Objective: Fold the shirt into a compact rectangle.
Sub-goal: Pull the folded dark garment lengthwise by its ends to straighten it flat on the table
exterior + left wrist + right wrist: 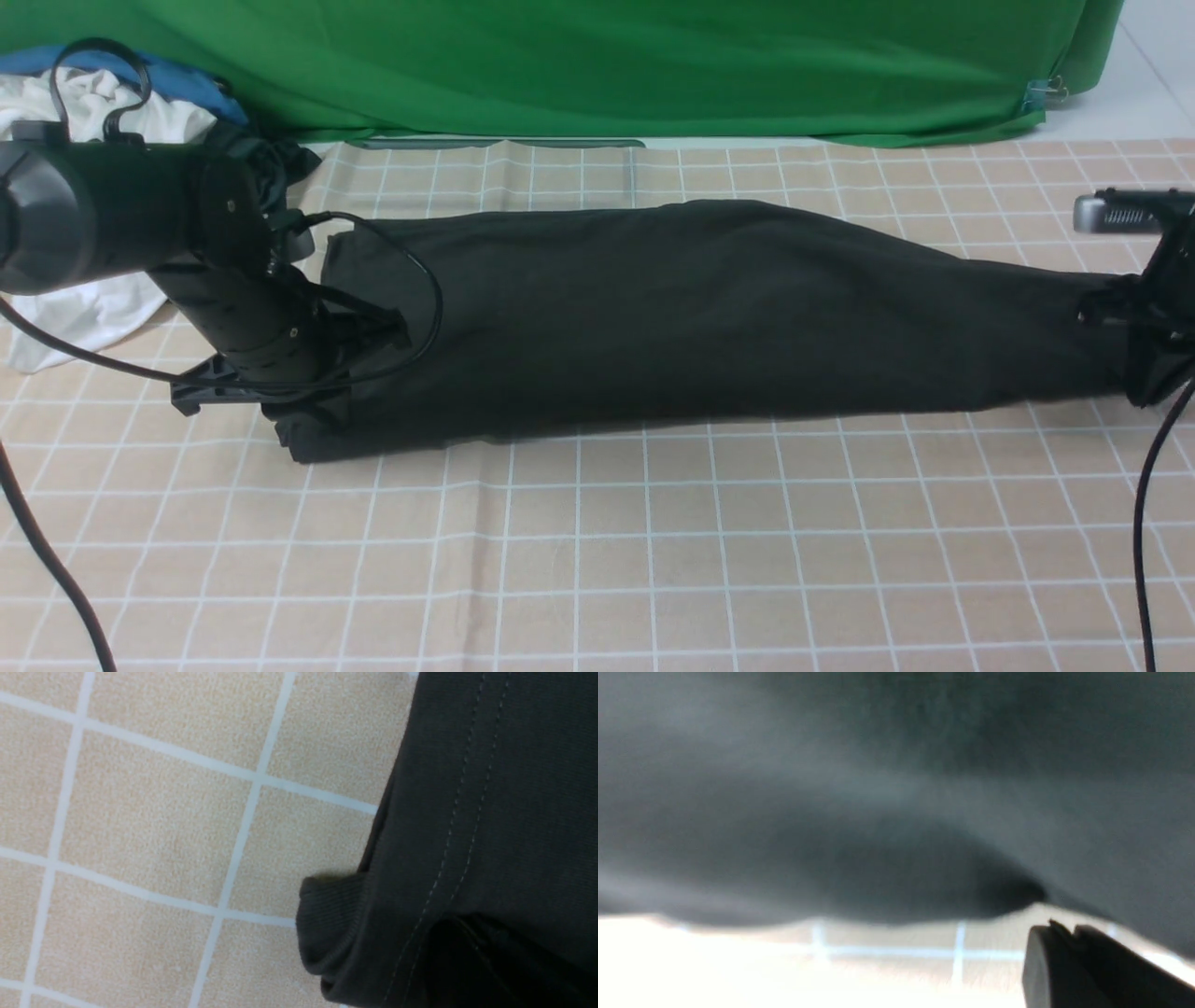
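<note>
The shirt (653,317) is stretched as a band: right gripper (1134,322) pinches one end, left gripper (313,406) hold indeterminate; equal tension would keep edges aligned.

Front camera low, facing forward, wrist cameras close-up, all sharing the shirt (700,317)

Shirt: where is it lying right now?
In the front view the shirt stretches as a long band across the checked tablecloth, from the left gripper at its left end to the right gripper pinching its right end.
</note>
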### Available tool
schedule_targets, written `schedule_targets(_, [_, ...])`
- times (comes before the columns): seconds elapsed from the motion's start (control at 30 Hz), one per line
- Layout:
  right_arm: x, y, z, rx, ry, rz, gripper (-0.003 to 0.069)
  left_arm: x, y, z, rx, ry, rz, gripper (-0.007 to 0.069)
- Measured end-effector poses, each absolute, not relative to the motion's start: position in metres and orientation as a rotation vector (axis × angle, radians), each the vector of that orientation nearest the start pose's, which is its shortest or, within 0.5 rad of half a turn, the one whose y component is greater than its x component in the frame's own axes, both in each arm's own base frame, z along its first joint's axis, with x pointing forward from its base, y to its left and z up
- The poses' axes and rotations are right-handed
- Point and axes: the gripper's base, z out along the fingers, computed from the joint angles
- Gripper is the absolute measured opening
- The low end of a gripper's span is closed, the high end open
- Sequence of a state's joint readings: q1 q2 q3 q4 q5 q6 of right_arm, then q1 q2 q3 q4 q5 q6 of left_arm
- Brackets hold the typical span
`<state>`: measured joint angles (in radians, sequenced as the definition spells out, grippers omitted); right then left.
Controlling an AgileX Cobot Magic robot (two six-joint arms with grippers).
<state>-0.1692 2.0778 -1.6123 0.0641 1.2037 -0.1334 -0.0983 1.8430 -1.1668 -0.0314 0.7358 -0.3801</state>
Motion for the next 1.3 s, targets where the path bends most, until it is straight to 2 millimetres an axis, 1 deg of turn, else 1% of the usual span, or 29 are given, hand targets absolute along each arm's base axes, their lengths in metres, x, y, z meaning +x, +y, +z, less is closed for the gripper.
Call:
schedule_targets(0.03, [0.406,-0.063,0.194,0.092,3.122,0.102,0.0092,0.354,-0.037,0.175,-0.438,2.873,-0.119,0.0013])
schedule_targets(0.1, [0.405,-0.055,0.237,0.089,2.929,0.110,0.0092,0.354,-0.037,0.175,-0.438,2.873,-0.119,0.0013])
schedule_targets(0.17, [0.407,-0.052,0.263,0.082,2.783,0.096,0.0092,0.354,-0.037,0.175,-0.440,2.870,-0.122,0.0013])
schedule_targets(0.2, [0.410,-0.052,0.276,0.082,2.710,0.098,0.0092,0.354,-0.037,0.175,-0.442,2.869,-0.125,0.0013])
schedule_targets(0.27, [0.416,-0.051,0.285,0.068,2.649,0.102,0.0092,0.354,-0.037,0.175,-0.444,2.867,-0.129,0.0013])
schedule_targets(0.3, [0.420,-0.052,0.284,0.067,2.639,0.102,0.0092,0.354,-0.037,0.175,-0.444,2.866,-0.129,0.0013])
schedule_targets(0.37, [0.429,-0.053,0.272,0.070,2.652,0.108,0.0092,0.354,-0.037,0.175,-0.446,2.867,-0.130,0.0013])
schedule_targets(0.4, [0.434,-0.054,0.261,0.072,2.679,0.114,0.0092,0.354,-0.037,0.174,-0.446,2.868,-0.130,0.0013])
schedule_targets(0.43, [0.435,-0.054,0.258,0.073,2.687,0.116,0.0092,0.354,-0.037,0.174,-0.446,2.867,-0.130,0.0013])
schedule_targets(0.47, [0.440,-0.055,0.240,0.072,2.747,0.123,0.0092,0.354,-0.037,0.174,-0.446,2.868,-0.130,0.0013])
schedule_targets(0.5, [0.440,-0.056,0.223,0.066,2.821,0.124,0.0092,0.354,-0.037,0.174,-0.447,2.870,-0.130,0.0013])
schedule_targets(0.57, [0.439,-0.058,0.203,0.051,2.923,0.105,0.0092,0.353,-0.037,0.174,-0.447,2.871,-0.130,0.0013])
schedule_targets(0.6, [0.438,-0.059,0.197,0.043,2.952,0.090,0.0092,0.353,-0.037,0.174,-0.447,2.873,-0.129,0.0013])
schedule_targets(0.63, [0.434,-0.062,0.184,0.034,3.034,0.047,0.0092,0.353,-0.037,0.174,-0.448,2.875,-0.129,0.0013])
schedule_targets(0.7, [0.427,-0.066,0.175,0.036,3.111,-0.007,0.0092,0.353,-0.037,0.174,-0.450,2.876,-0.128,0.0013])
schedule_targets(0.77, [0.421,-0.067,0.171,0.032,3.159,-0.025,0.0092,0.353,-0.037,0.174,-0.450,2.877,-0.128,0.0013])
schedule_targets(0.83, [0.419,-0.069,0.170,0.035,3.176,-0.030,0.0092,0.353,-0.037,0.174,-0.450,2.877,-0.128,0.0013])
schedule_targets(0.93, [0.417,-0.074,0.175,0.057,3.170,-0.037,0.0092,0.353,-0.037,0.174,-0.451,2.876,-0.128,0.0013])
schedule_targets(1.03, [0.417,-0.075,0.201,0.073,3.048,-0.022,0.0092,0.353,-0.037,0.174,-0.452,2.879,-0.128,0.0013])
schedule_targets(1.1, [0.421,-0.072,0.224,0.085,2.913,0.001,0.0095,0.353,-0.037,0.174,-0.451,2.875,-0.129,0.0013])
schedule_targets(1.13, [0.421,-0.072,0.226,0.087,2.908,0.006,0.0095,0.353,-0.037,0.174,-0.451,2.873,-0.129,0.0013])
schedule_targets(1.17, [0.424,-0.071,0.238,0.093,2.831,0.027,0.0120,0.353,-0.037,0.174,-0.451,2.871,-0.130,0.0013])
schedule_targets(1.2, [0.425,-0.070,0.239,0.092,2.822,0.035,0.0125,0.353,-0.037,0.174,-0.451,2.871,-0.130,0.0013])
schedule_targets(1.23, [0.429,-0.069,0.243,0.076,2.788,0.055,0.0182,0.353,-0.037,0.174,-0.451,2.871,-0.130,0.0013])
schedule_targets(1.3, [0.436,-0.068,0.240,0.052,2.780,0.074,0.0289,0.353,-0.037,0.174,-0.451,2.871,-0.130,0.0013])
